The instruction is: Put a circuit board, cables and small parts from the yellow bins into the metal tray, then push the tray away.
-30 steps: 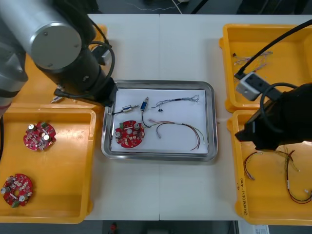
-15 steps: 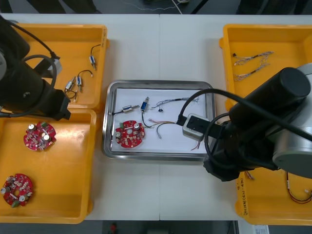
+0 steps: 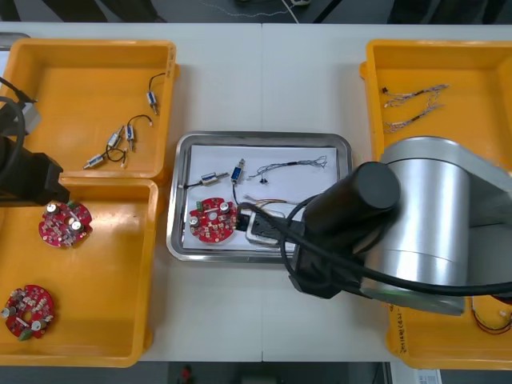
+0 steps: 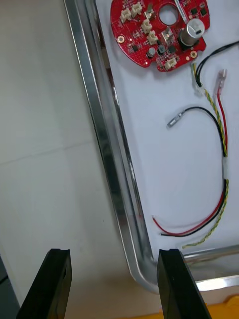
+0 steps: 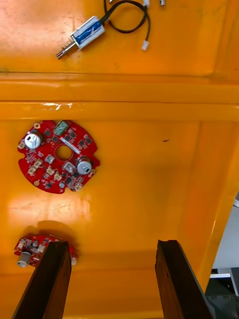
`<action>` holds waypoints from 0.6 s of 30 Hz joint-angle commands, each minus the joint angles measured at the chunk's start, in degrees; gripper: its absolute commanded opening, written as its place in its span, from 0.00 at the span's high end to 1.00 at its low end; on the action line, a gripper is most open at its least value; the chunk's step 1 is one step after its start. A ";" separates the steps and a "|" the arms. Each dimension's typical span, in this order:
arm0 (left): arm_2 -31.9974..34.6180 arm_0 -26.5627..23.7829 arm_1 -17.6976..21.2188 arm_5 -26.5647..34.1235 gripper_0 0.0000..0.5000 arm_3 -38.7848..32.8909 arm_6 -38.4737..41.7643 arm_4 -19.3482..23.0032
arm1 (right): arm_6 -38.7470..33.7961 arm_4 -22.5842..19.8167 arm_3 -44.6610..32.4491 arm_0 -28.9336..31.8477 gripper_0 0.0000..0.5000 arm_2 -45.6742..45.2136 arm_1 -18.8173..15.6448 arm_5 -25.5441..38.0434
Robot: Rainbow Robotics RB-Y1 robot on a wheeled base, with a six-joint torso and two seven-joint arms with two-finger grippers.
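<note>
Metal tray (image 3: 175, 200) mid-frame looks loaded, so I judge only pushing remains: right gripper (image 4: 113, 259) spread empty at its rim, left gripper (image 5: 112, 246) idle far-left.

Light table (image 3: 264, 80) w/ centre seam, dark floor (image 3: 192, 10) beyond far edge

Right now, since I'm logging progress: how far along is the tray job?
Loading looks done: the metal tray holds a circuit board, a red and yellow cable and small metal parts. In hand: the right gripper, open, is at the tray's near rim. Left to do: pushing the tray away. The left gripper hangs open over a yellow bin.
</note>
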 commanded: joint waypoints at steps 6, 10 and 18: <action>5.96 6.54 3.60 0.39 0.00 -1.83 -9.19 0.06 | 11.00 6.04 5.24 -4.58 0.00 6.28 5.50 -1.92; 6.57 7.41 3.60 0.39 0.00 -1.83 -9.72 -0.46 | 13.02 7.27 7.88 -4.58 0.00 7.16 7.52 -3.50; 7.45 10.14 3.51 0.08 0.00 -1.83 -10.51 -2.13 | 13.11 11.84 13.32 -4.58 0.00 12.08 10.95 -5.44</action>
